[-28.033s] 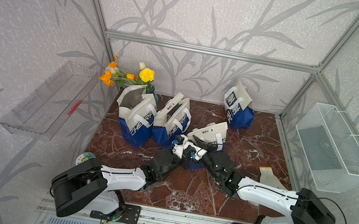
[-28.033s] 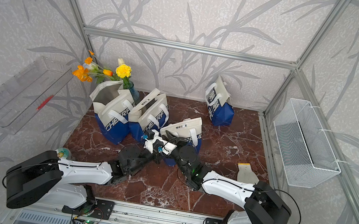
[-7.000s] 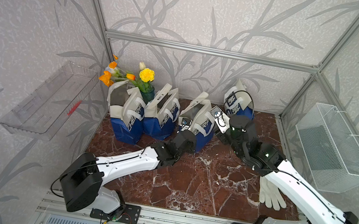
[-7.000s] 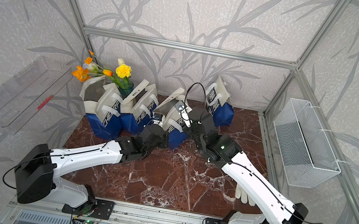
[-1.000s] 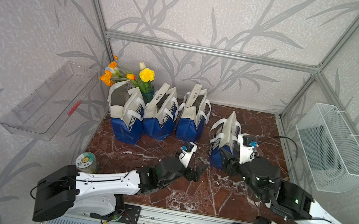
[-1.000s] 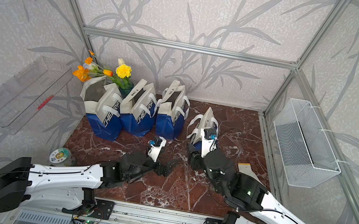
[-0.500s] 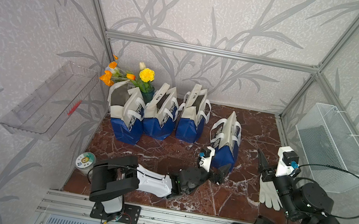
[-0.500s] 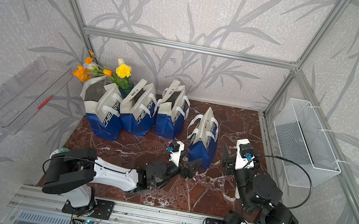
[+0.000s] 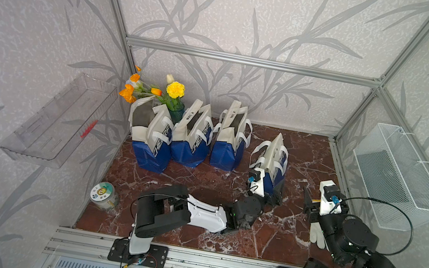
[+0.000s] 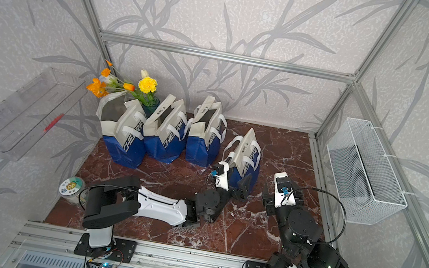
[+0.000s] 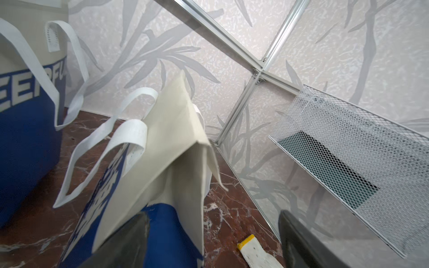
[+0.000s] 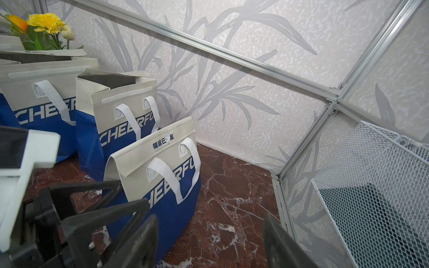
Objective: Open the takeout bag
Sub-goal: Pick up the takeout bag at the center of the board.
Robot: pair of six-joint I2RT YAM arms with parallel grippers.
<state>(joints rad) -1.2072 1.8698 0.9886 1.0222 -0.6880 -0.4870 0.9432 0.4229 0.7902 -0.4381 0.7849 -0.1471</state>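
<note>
Moved: over the last second the right gripper (image 12: 210,217) has left the closed takeout bag (image 9: 273,157) and swung out toward the wire basket (image 9: 406,186). The left gripper (image 11: 212,215) has come in to the bag's near end. The bag stands where it stood.
Closed takeout bag: upright on the marble floor (image 9: 199,179), apart from the row of bags and to its right. Its top fold is pressed flat and its inside is hidden.
Left fingers: spread wide. One finger (image 11: 130,239) is close against the bag's blue lower part, though contact cannot be told; the other is clear of it.
Right fingers: spread, with only floor between them, raised beside the bag.
Open takeout bags (image 9: 193,140): three in a row by the back left corner, mouths gaping on a dark lining.
Vase (image 9: 177,111): behind the row, holding yellow and orange flowers (image 9: 175,89).
Wire basket: on the right wall. A dark teal patch shows through the mesh; what it is cannot be told.
Clear wall tray (image 9: 56,112): on the left wall, holding a red stick (image 9: 88,129).
Jar (image 9: 104,195): front left, its printed lid on.
Glove (image 9: 316,236): white, flat on the floor, partly under the right arm.
</note>
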